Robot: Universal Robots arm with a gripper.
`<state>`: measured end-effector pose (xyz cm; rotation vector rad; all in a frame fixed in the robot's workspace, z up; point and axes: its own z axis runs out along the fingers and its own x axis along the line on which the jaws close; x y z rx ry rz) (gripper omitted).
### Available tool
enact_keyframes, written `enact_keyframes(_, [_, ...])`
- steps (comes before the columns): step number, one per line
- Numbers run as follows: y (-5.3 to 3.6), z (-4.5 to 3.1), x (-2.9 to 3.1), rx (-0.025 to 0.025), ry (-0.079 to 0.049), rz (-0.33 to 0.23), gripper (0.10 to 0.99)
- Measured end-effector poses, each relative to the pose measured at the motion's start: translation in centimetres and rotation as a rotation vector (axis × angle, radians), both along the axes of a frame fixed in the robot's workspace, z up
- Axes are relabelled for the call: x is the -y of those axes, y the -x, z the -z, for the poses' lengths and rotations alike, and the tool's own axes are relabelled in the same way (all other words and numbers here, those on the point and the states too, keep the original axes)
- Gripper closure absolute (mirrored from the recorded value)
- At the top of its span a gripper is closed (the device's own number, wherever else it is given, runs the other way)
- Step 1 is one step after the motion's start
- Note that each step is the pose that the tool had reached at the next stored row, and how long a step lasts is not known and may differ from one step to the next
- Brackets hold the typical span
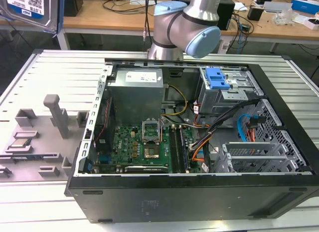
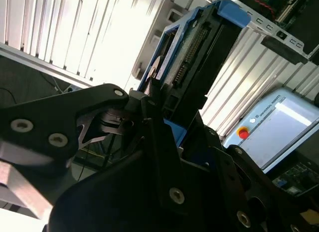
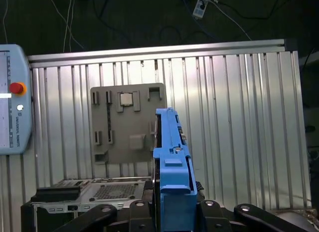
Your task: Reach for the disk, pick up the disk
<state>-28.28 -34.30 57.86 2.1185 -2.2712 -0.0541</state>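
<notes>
The gripper (image 3: 172,208) is closed on the disk (image 3: 172,152), its fingers pressing the two broad faces at one end, as both wrist views show. The disk stands straight out from the jaws, with its long axis in line with the gripper's own reach. In the first wrist view it therefore appears edge-on, blue frame toward the camera. It hangs well above the ribbed table (image 3: 239,117) and the grey holder plate (image 3: 119,154), touching neither. In the exterior view it sits high at that view's left, label facing out, well apart from the open computer case (image 1: 199,197). Judging by this, the pick is made: only the gripper bears the disk.
</notes>
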Motion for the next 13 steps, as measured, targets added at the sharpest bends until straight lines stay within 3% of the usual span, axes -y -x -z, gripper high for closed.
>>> enact_keyframes(13, [-4.56, 0.04, 0.18, -0.0051, 0.0, 0.0, 0.722])
